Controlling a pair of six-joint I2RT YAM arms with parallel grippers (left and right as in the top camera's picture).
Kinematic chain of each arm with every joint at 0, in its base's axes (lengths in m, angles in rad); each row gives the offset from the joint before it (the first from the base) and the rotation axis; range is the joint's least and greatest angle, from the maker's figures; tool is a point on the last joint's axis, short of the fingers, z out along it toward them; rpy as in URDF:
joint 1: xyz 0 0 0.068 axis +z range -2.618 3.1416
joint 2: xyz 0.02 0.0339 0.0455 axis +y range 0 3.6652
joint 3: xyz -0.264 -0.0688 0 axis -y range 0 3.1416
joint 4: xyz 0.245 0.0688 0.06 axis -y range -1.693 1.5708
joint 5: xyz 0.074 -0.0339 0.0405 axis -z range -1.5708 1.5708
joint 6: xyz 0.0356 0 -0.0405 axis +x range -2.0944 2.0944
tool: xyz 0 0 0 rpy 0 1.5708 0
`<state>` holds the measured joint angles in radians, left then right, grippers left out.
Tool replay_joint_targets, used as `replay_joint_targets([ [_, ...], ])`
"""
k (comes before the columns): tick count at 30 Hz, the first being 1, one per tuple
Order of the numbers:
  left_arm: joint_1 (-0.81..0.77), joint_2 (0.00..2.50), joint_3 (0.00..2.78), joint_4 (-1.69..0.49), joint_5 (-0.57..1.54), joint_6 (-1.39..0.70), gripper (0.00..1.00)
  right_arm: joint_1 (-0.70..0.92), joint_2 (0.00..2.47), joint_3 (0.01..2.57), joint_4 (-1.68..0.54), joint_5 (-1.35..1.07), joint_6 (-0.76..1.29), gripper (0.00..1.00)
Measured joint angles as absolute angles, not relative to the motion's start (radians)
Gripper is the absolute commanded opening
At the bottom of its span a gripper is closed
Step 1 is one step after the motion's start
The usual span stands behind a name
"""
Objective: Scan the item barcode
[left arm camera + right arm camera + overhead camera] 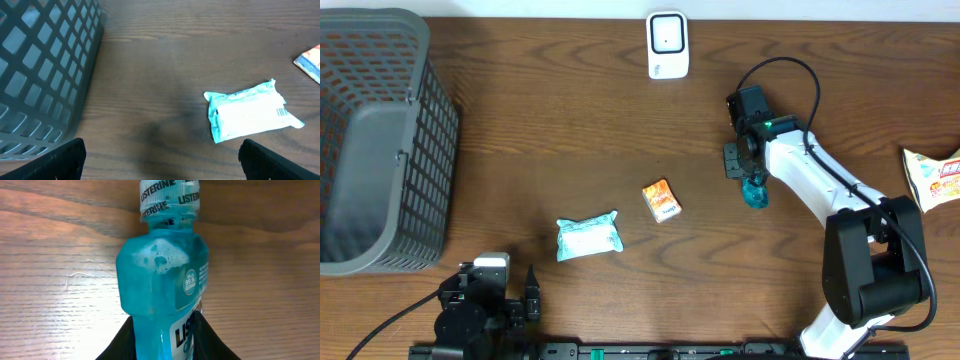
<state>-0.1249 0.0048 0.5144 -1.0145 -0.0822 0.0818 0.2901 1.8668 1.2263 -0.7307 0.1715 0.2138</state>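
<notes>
The left tool [162,157] gapes wide up front, while farther out the right tool [167,340] clamps the flat lower sides of the mouthwash bottle [160,280], right of centre on the counter [570,130], likely stiff, slick and liquid-heavy, with the scanner [668,45] beyond.

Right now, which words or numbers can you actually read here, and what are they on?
"LISTERINE": twice on the cap band of the mouthwash bottle.
"KILLS 99.9% GERMS": round badge on that bottle.
"LIS": its front label, rest cut off.
White packet: barcode shows, print too blurred.
Orange packet, snack bag: too small to read.
</notes>
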Motion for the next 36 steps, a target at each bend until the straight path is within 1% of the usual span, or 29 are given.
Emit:
replay_joint_targets([
  [4,-0.125,0.005,0.515,-1.015,-0.082,0.082,0.98,0.292,1.868,1.227,-0.735,0.199,0.236,0.18],
  [9,-0.125,0.005,0.515,-1.015,-0.082,0.082,0.98,0.291,1.879,1.227,-0.739,0.217,0.258,0.10],
  [12,-0.125,0.005,0.515,-1.015,-0.082,0.082,0.98,0.283,1.881,1.227,-0.748,0.191,0.253,0.09],
  [16,-0.125,0.005,0.515,-1.015,-0.082,0.082,0.98,0.263,1.880,1.224,-0.759,0.132,0.244,0.13],
  [21,-0.125,0.005,0.514,-1.015,-0.082,0.082,0.98,0.249,1.880,1.214,-0.747,0.123,0.244,0.16],
  [26,-0.125,0.005,0.515,-1.015,-0.082,0.082,0.98,0.245,1.880,1.202,-0.721,0.127,0.244,0.24],
  [31,-0.125,0.005,0.514,-1.015,-0.082,0.082,0.98,0.226,1.888,1.186,-0.676,0.104,0.246,0.29],
  [33,-0.125,0.005,0.514,-1.015,-0.082,0.082,0.98,0.219,1.902,1.181,-0.647,0.080,0.252,0.29],
  [36,-0.125,0.005,0.515,-1.015,-0.082,0.082,0.98,0.208,1.920,1.173,-0.620,0.054,0.255,0.28],
])
